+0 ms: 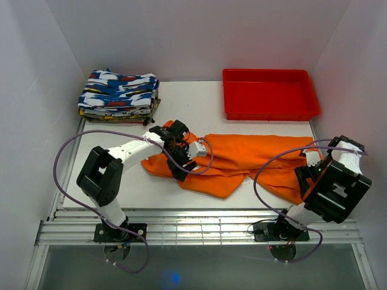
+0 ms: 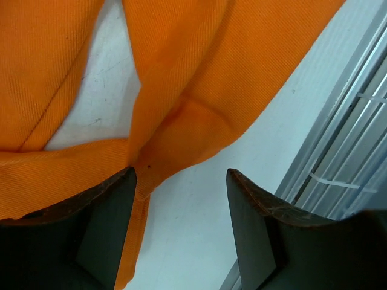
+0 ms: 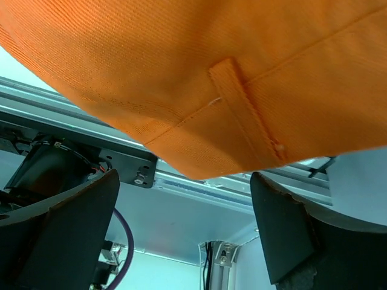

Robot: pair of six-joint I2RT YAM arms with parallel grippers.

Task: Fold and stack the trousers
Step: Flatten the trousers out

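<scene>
The white worktop (image 1: 121, 187) stands between white walls. The orange trousers (image 1: 254, 151) lie rumpled across its middle and right. The left pincer (image 2: 181, 172) is at their left end, jaws apart, cloth against one finger. The right pincer (image 3: 184, 176) is at their right end, jaws apart. Folded patterned clothes (image 1: 118, 96) and a red tray (image 1: 269, 93) sit at the far edge.

You see a white table (image 1: 199, 106) carrying three things: orange trousers (image 1: 254, 154) spread crumpled across its near half, folded patterned clothes (image 1: 118, 96) stacked far left, and a red tray (image 1: 270, 112) far right.
</scene>
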